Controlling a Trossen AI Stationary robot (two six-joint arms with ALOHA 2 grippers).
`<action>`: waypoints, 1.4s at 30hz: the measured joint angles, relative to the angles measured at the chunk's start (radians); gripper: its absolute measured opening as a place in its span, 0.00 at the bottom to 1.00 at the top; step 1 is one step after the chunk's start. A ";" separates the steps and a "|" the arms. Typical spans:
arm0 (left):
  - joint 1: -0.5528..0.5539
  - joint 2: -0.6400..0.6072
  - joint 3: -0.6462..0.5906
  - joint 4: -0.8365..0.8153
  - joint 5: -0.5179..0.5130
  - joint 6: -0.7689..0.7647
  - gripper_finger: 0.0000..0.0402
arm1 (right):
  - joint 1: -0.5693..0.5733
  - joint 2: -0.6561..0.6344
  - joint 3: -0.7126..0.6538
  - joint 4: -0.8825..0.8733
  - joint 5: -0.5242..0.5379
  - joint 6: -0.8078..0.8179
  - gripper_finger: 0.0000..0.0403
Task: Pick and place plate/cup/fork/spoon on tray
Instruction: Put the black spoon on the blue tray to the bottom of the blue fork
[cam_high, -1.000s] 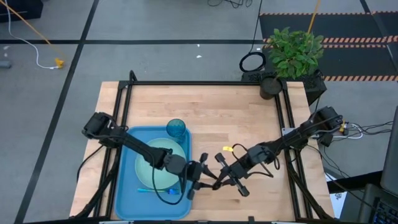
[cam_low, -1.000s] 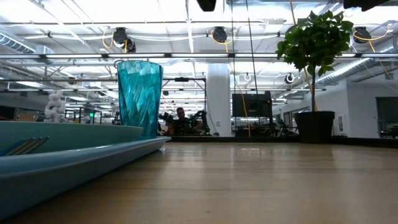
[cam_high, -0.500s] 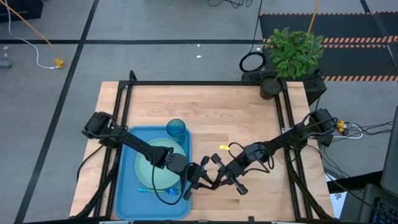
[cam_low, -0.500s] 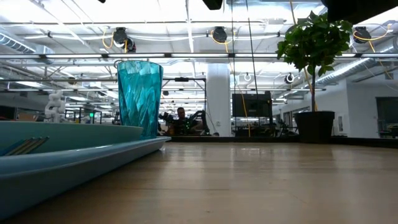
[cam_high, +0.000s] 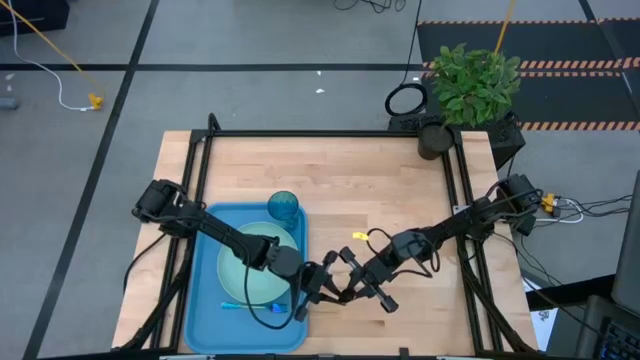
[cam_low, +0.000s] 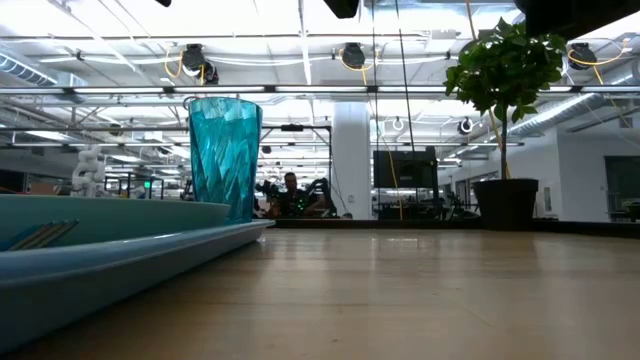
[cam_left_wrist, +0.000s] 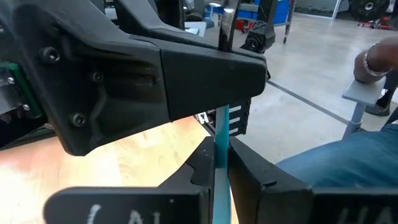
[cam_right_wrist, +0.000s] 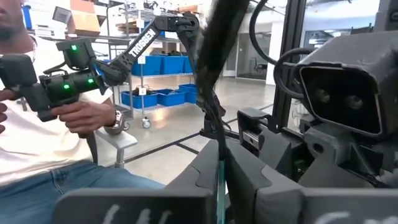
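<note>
The blue tray (cam_high: 205, 300) lies at the table's near left. On it rest the pale green plate (cam_high: 250, 268), the teal cup (cam_high: 284, 207) upright at its far right corner, and the light-blue fork (cam_high: 238, 305) near its near rim. My left gripper (cam_high: 324, 290) and right gripper (cam_high: 349, 291) meet tip to tip just right of the tray, above the table. Both are shut on the spoon's thin teal handle (cam_left_wrist: 221, 140). The spoon's dark bowl end shows above the fingers. The low view shows the cup (cam_low: 225, 155) and the tray's rim (cam_low: 150, 255). My left gripper pinches the spoon's thin teal handle (cam_left_wrist: 219, 163) between its two fingers, coming roughly level from the table's left. The spoon is clear of the table. Its far part shows above the right gripper's finger. My right gripper pinches the same thin teal handle (cam_right_wrist: 219, 177) between its two fingers, coming from the table's right and facing the left gripper. It has the end of the handle nearer the bowl.
A potted plant (cam_high: 470, 85) stands at the table's far right corner. Bare wood (cam_high: 380, 190) lies to the right of and beyond the tray. A person (cam_right_wrist: 37, 130) holding a controller sits beyond the table's near side.
My right gripper has gone a little toward the table's left, closing up on my left gripper beside the tray. The things on the tray have stayed where they were.
</note>
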 joint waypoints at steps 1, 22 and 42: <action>0.000 0.000 0.000 -0.004 0.001 0.000 0.07 | -0.001 0.000 0.000 -0.001 0.000 0.007 0.04; -0.002 -0.003 -0.001 -0.034 -0.041 -0.031 0.05 | -0.003 -0.037 0.000 -0.035 0.008 0.020 0.02; -0.003 -0.003 -0.001 0.081 0.051 -0.080 0.28 | -0.003 -0.038 0.000 -0.064 -0.069 -0.063 0.00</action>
